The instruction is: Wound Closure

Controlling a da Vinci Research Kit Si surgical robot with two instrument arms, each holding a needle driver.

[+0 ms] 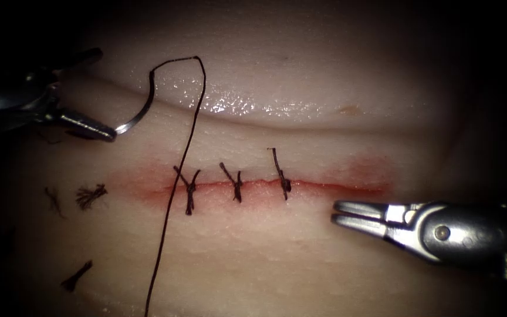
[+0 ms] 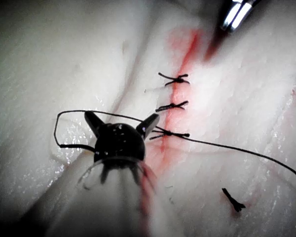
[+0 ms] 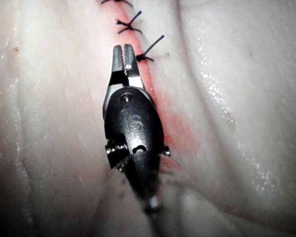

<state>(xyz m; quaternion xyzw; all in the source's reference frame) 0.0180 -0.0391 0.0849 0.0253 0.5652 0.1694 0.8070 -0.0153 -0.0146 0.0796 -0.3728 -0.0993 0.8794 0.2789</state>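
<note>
The left tool's jaws are wide open at one end of the curved needle (image 1: 142, 108), which rests on the tissue (image 1: 300, 258), far left of the cut (image 1: 324, 186). Thread (image 1: 177, 182) runs from the needle's other end. The right tool (image 1: 338, 213) holds nothing, jaws a little apart, near the cut's right end.

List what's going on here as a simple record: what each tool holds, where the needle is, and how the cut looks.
Left tool: holds nothing, jaws wide open near one end of the needle, up and left of the cut
Needle: resting on the tissue
Thread: runs from the needle's other end, loops over and trails down across the cut's left end
Right tool: holds nothing, jaws slightly apart, near the cut's right end
Cut: three knotted stitches, right part unstitched, red fluid along it
Cut ends: lie on the tissue left of the cut
</note>
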